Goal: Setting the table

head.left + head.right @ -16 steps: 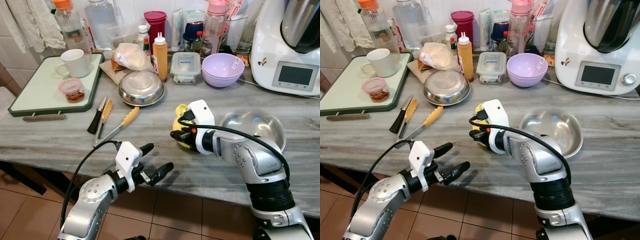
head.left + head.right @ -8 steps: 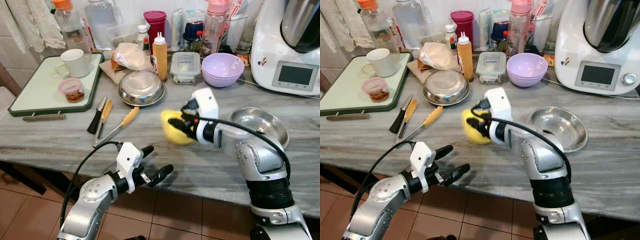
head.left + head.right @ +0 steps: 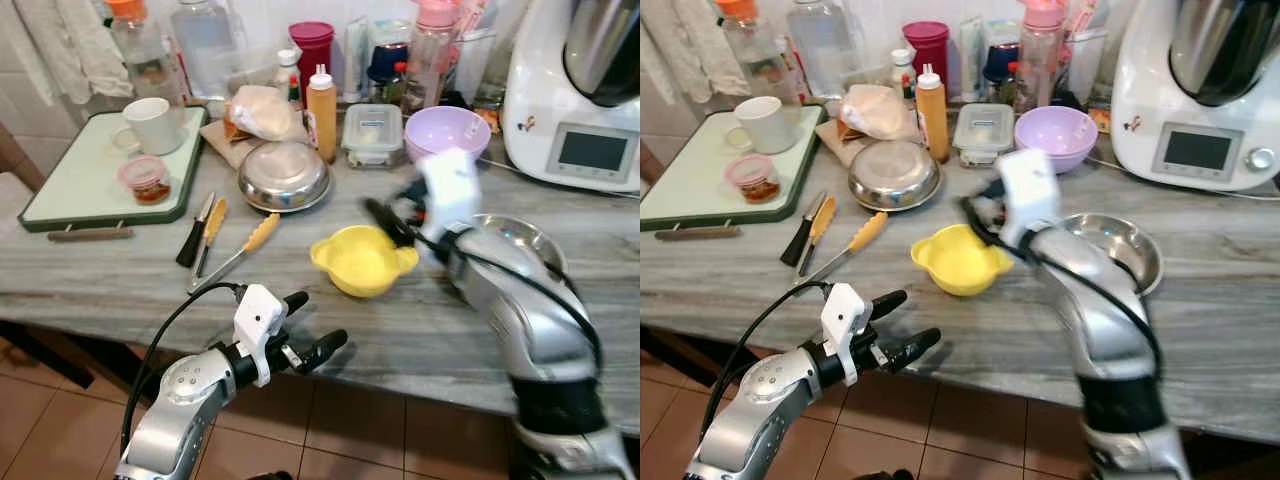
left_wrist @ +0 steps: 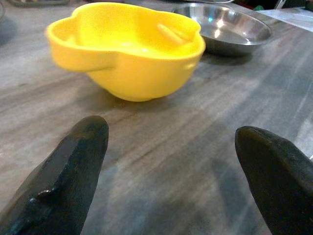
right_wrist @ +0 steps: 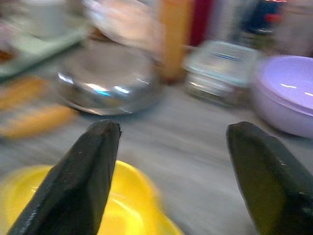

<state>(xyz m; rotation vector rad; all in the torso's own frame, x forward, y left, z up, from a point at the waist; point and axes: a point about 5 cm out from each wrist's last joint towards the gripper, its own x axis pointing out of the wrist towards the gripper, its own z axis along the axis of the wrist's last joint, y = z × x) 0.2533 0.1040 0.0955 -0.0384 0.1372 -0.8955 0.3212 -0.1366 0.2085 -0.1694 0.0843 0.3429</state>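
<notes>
Left eye view: the yellow plastic bowl with lobed rim (image 3: 363, 260) is sitting upright on the grey marbled surface (image 3: 120, 280), just beside the shallow stainless-steel dish (image 3: 520, 240). The right gripper (image 3: 398, 215) is hovering above and behind the bowl, apart from it and blurred. The left gripper (image 3: 315, 325) is hovering low over the surface near its front edge, fingers spread and holding nothing.

Right eye view: a purple plastic bowl (image 3: 1068, 132), a white kitchen machine (image 3: 1200, 90) and a green cutting board carrying a white mug (image 3: 760, 122) are lining the back of the surface; brown floor tiles are showing below.

Left wrist view: the left fingers (image 4: 63, 181) are standing wide, framing the yellow bowl.

Right wrist view: the right fingers (image 5: 80, 176) are standing wide and empty above the bowl's rim.

Judgement: the bowl-placing step appears complete. The next move is likely calling for selecting another item, such as the steel dish.
</notes>
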